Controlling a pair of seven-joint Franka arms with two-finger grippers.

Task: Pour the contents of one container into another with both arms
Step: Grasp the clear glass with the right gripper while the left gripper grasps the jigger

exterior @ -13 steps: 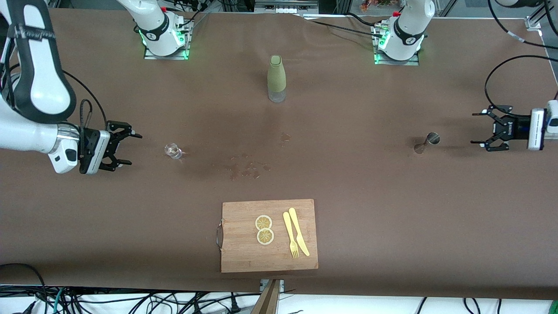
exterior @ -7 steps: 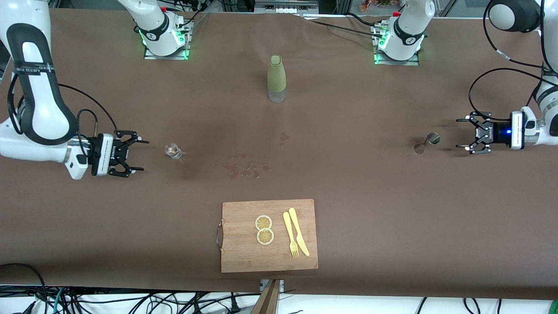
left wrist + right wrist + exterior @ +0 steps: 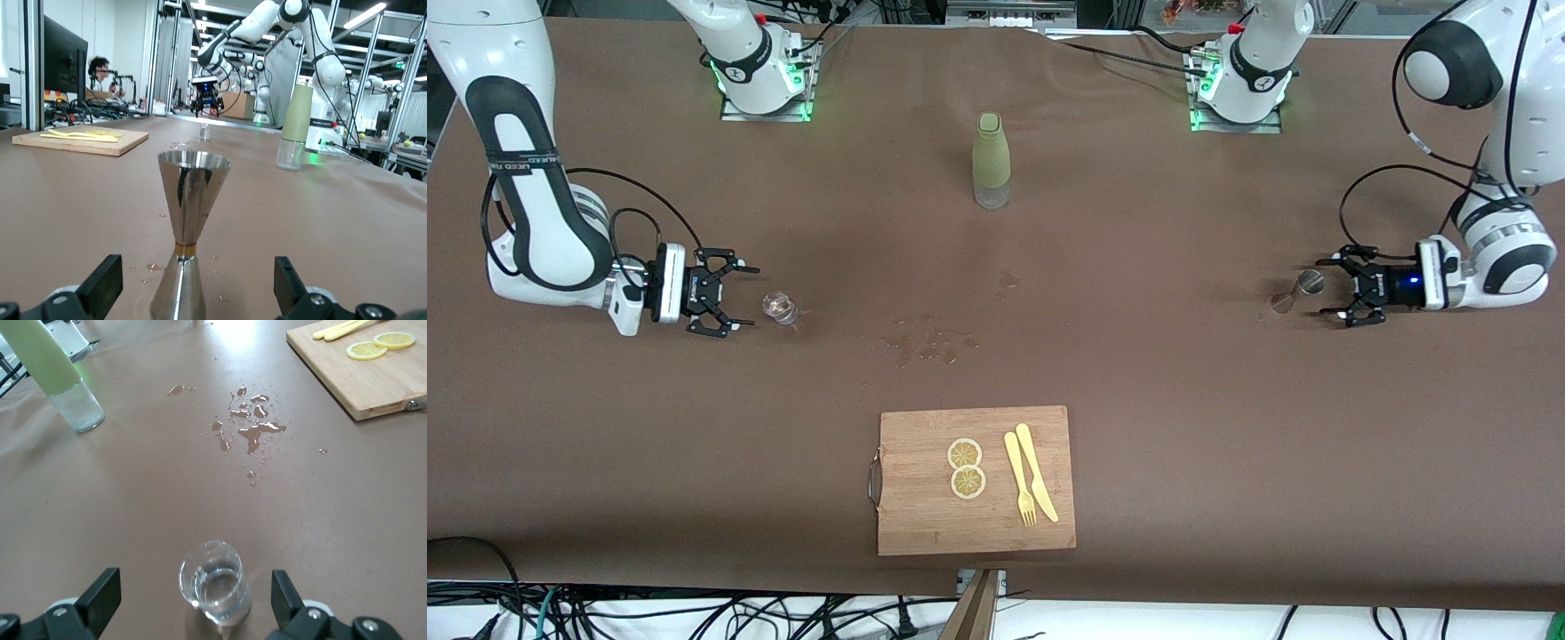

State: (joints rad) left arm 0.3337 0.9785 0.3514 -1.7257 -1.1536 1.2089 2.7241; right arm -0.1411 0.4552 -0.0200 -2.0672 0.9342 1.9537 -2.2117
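Bamboo cutting board (image 3: pixel 925 524) lies nearest the front camera, midway along the brown table (image 3: pixel 1183 444). On it sit two lemon slices (image 3: pixel 966 468) and, beside them, a yellow plastic fork (image 3: pixel 1019 480) and knife (image 3: pixel 1036 472). A small metal handle is on the board's edge toward the right arm's end.

Farther from the camera, near the middle of the table, a patch of spilled droplets (image 3: pixel 929 342) darkens the cloth.

At about that same depth, toward the right arm's end, a tiny clear glass cup (image 3: pixel 780 308) stands upright with a little clear liquid in it. The right gripper (image 3: pixel 734 298) is still well above the table, just short of the cup, fingers spread wide and holding nothing. The right wrist view shows the cup (image 3: pixel 213 583) standing ahead of the gap between the two finger pads (image 3: pixel 100 593), not touching either.

Toward the left arm's end, a silvery metal jigger (image 3: pixel 1298 292) stands upright. The left gripper (image 3: pixel 1336 289) is low beside it, its fingers wide apart with their tips reaching either side of the jigger. In the left wrist view the jigger (image 3: pixel 187 240) fills the space between the pads without contact.

Farthest from the camera, midway between the two arm bases, a tall green-sleeved bottle (image 3: pixel 991 160) stands upright.
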